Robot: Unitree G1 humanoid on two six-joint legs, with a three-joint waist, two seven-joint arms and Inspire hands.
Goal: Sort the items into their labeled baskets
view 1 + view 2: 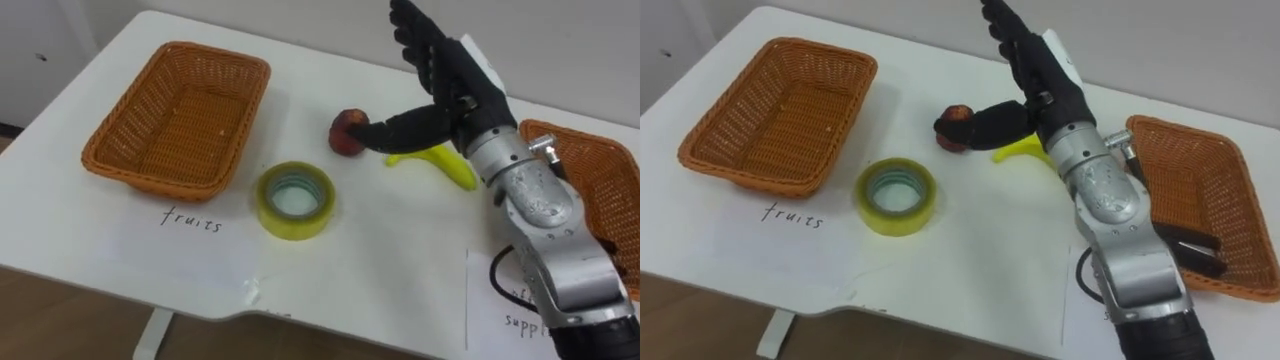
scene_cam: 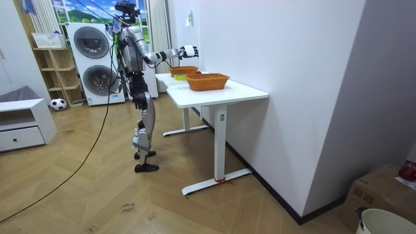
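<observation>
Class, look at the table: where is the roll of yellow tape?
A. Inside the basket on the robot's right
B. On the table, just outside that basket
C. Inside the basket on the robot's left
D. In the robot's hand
B: the tape roll lies flat on the white table, by the near corner of the left basket and apart from the right hand.

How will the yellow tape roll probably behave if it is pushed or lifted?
The yellow roll of tape lies flat on the white table, so a push would likely slide it, not roll it. It looks like a stiff ring, probably keeping its shape. Its glossy side may be slippery.
</observation>
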